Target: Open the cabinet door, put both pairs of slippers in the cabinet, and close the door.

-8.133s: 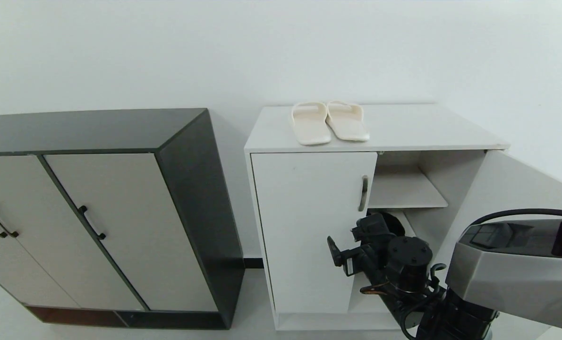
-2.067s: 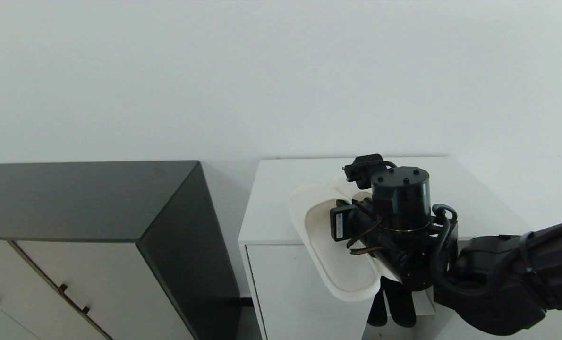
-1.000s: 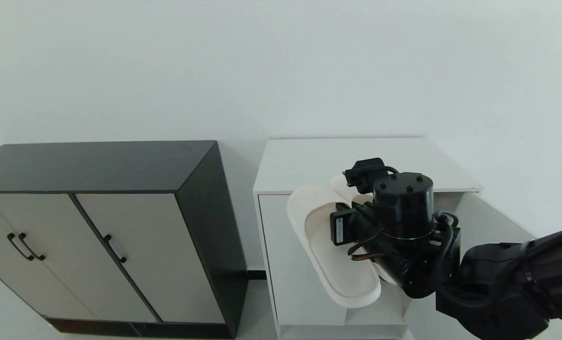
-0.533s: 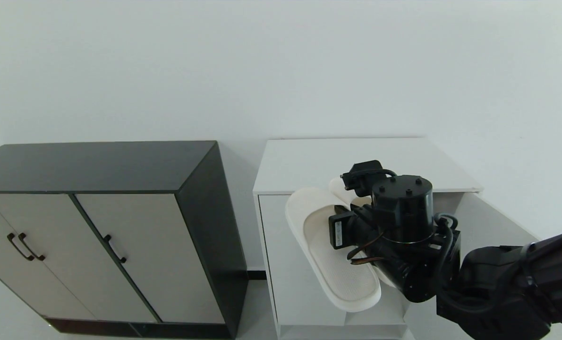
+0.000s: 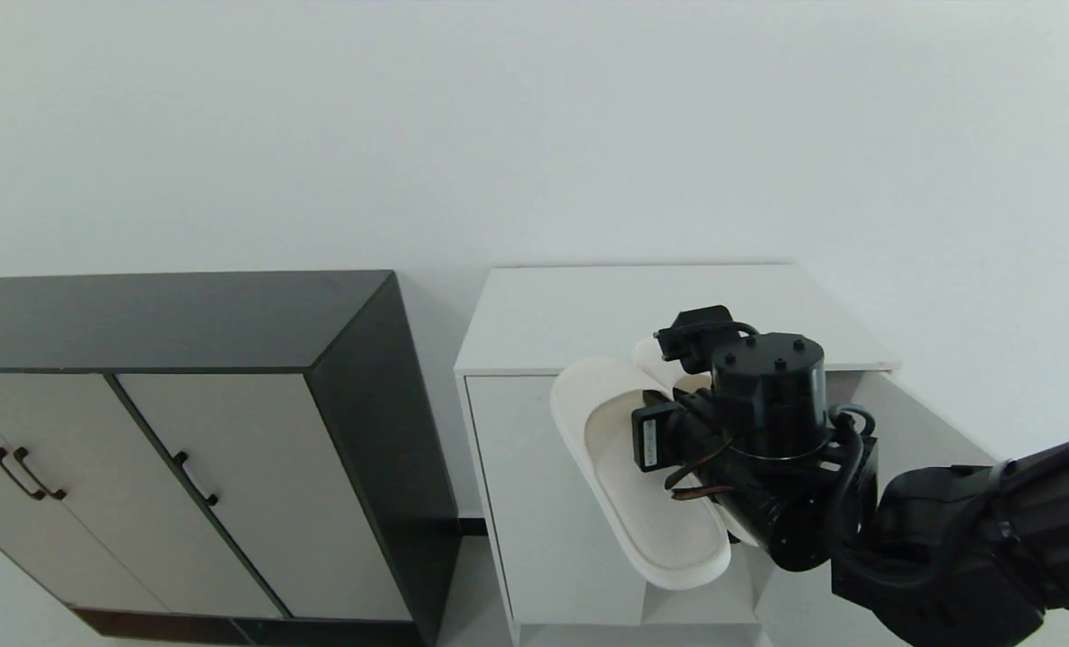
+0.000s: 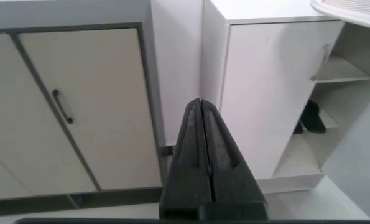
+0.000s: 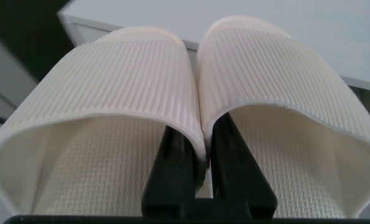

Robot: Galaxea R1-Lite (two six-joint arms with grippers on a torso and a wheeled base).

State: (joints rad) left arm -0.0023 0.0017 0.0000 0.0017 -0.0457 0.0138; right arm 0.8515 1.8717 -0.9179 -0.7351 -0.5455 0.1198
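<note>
Head view: cream slippers (image 5: 651, 503) hang before white cabinet (image 5: 588, 314), by its open side; door (image 5: 921, 422) swung out.
Right wrist view: right gripper (image 7: 200, 155) pinches both slippers' inner edges.
Left wrist view: left gripper (image 6: 201, 143) closed, empty; black slippers (image 6: 311, 117) inside cabinet.
You're carrying second pair. Next, lower it and slide it onto shelf (image 6: 340, 68), clear of door.

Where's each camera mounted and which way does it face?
Head: on the head, facing forward and down at the dark cabinet and white cabinet; right arm shows, holding cream slippers.
Left wrist: on that wrist, looking along the shut left gripper toward both cabinets; dark slippers inside the open white one.
Right wrist: on that wrist, looking along the right gripper clamped on the cream slippers.
Shared: white cabinet in all three.
</note>
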